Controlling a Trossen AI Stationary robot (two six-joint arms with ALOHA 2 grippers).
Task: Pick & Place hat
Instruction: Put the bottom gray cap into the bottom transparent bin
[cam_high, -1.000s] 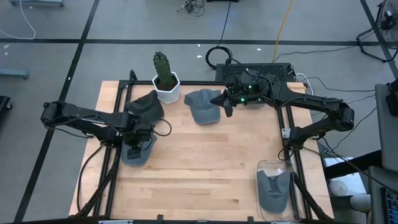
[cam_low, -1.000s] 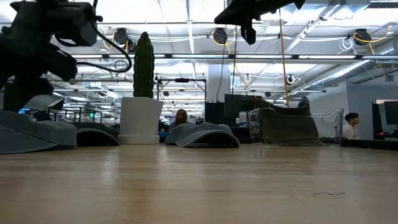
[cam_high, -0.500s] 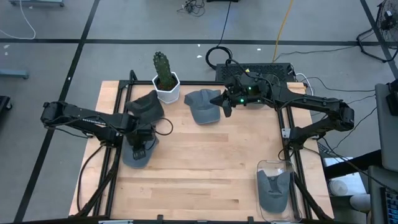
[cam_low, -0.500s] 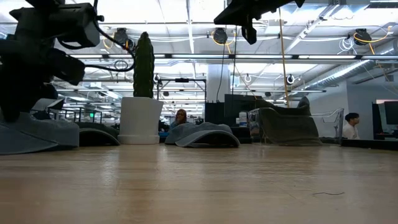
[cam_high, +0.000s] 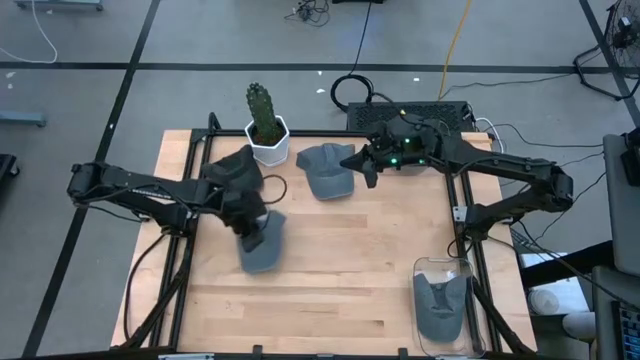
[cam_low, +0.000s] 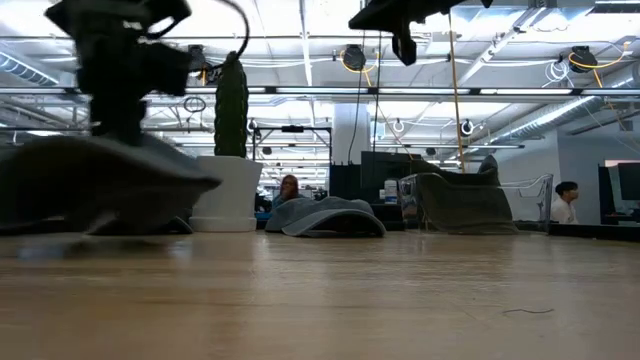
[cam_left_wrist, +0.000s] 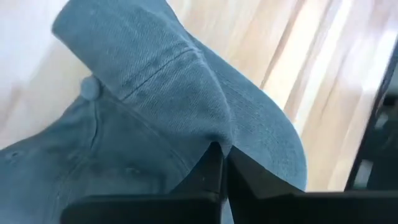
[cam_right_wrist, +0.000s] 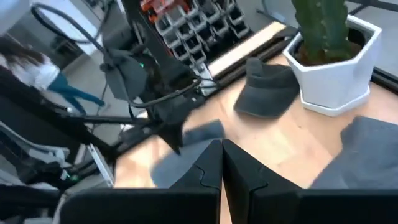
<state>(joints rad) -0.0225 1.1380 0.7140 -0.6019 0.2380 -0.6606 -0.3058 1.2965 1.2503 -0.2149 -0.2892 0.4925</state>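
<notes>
A blue-grey hat (cam_high: 265, 248) hangs under my left gripper (cam_high: 254, 226), which is shut on it over the table's left half. The low view shows this hat (cam_low: 100, 180) blurred and raised off the tabletop. Its crown with the top button (cam_left_wrist: 91, 88) fills the left wrist view. My right gripper (cam_high: 366, 178) is shut with nothing between its fingers, high above the table's far middle beside another grey hat (cam_high: 325, 170). My left gripper pinches a raised fold of the hat's crown cloth (cam_left_wrist: 214, 134) between its two fingers, beside a seam and off from the top button. The fingers come from above, pointing down. The hat hangs below them, tilted, with its brim toward the table's near edge.
A cactus in a white pot (cam_high: 267, 130) stands at the far edge, with a dark hat (cam_high: 235, 168) lying beside it. A clear bin (cam_high: 442, 268) at the near right corner holds a hat (cam_high: 440, 305). People (cam_low: 566, 200) are in the room beyond.
My left gripper has taken hold of the blue-grey hat, then gone up and toward the table's right edge. The hat lay flat on the table near the left edge; now it is lifted, tilted and carried along to the right.
</notes>
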